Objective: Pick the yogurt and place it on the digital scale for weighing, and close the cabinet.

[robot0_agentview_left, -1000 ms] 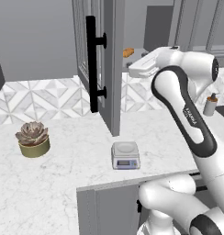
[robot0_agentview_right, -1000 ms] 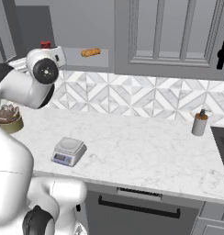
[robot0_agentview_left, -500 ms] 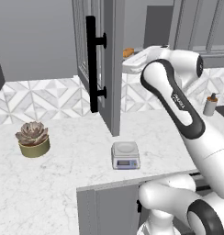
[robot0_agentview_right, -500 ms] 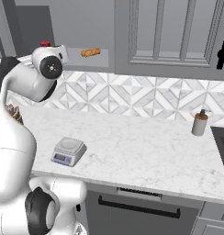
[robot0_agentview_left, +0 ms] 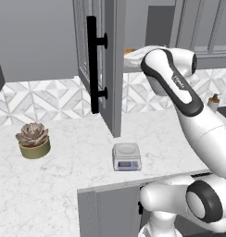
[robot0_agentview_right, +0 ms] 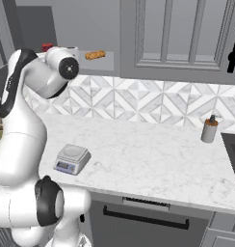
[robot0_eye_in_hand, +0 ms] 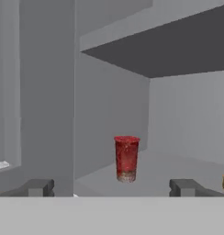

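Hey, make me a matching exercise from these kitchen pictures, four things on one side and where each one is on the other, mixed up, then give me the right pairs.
Things:
1. yogurt
2. scale
3. potted plant
4. soap bottle

Places:
A. on the counter near its front edge, below the open cabinet door
B. on the counter by the tiled wall, beside the sink
C. upright on the shelf inside the cabinet
D. on the counter left of the open door

Pairs: 1-C, 2-A, 3-D, 4-B
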